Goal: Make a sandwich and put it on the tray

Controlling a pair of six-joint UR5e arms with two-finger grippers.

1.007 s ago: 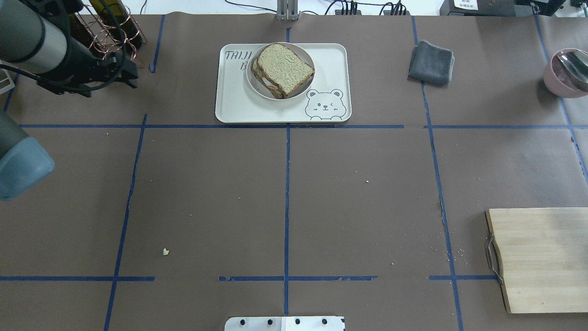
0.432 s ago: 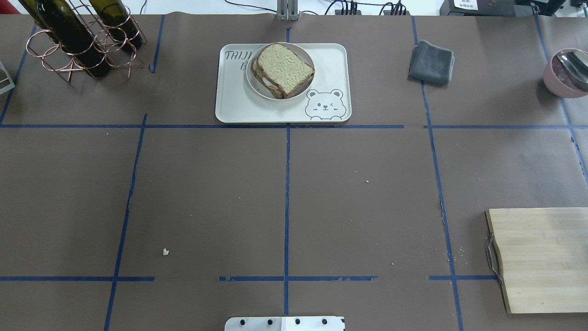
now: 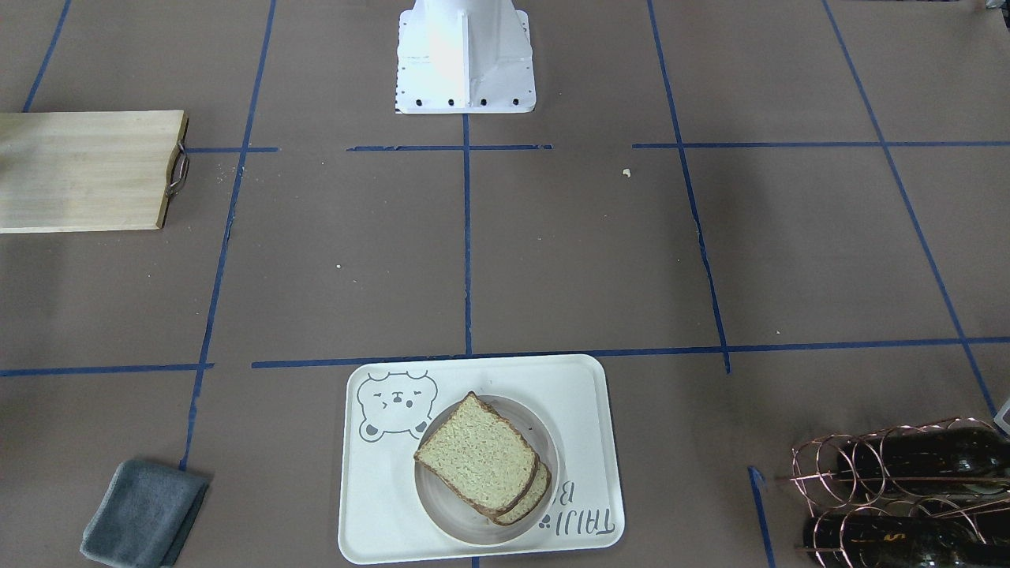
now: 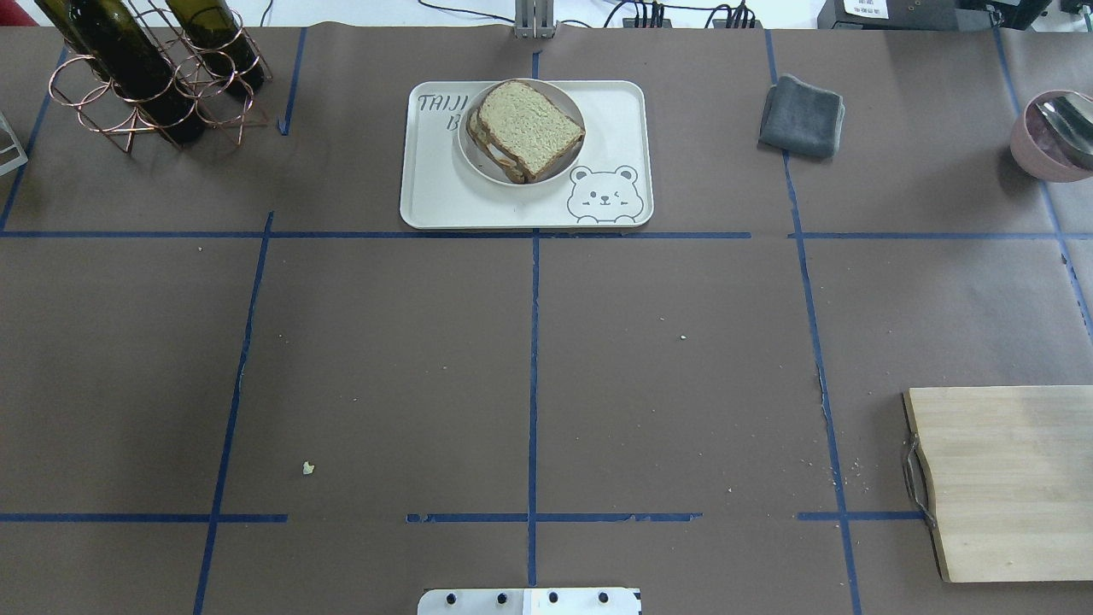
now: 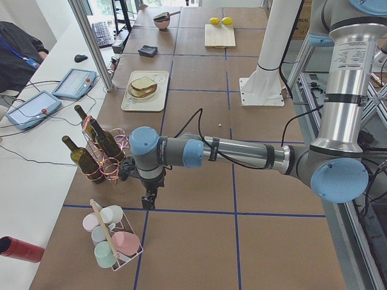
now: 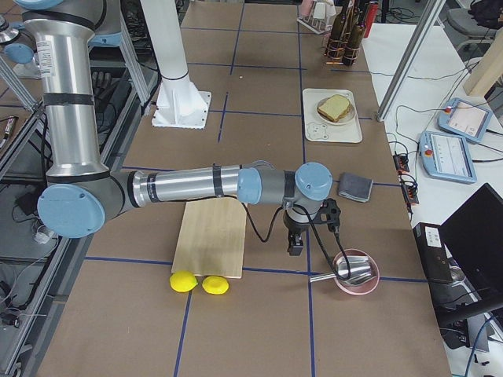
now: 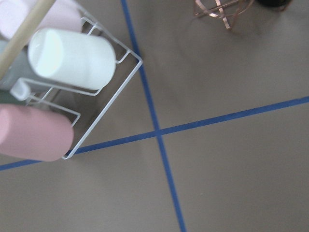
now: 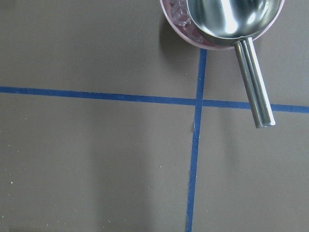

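Brown paper-covered table (image 4: 384, 359) with a blue tape grid. The sandwich (image 4: 529, 128) sits on a round plate (image 4: 559, 171) on the tray (image 4: 427, 196), and its upper slice hides the filling. The overhead and front views show no arm. Only the side views show the left gripper (image 5: 148, 199) and right gripper (image 6: 296, 245), both well apart from the tray. Whether their fingers are spread or pressed together cannot be determined.

Left arm (image 5: 242, 154) stretched horiz., forearm toward 9 o'clock in left side view; left claw (image 5: 148, 200) points to 6 o'clock. Right arm (image 6: 189, 184) horiz. toward 3 o'clock in right side view, right claw (image 6: 295, 245) also down. Jaws' state not readable for both.
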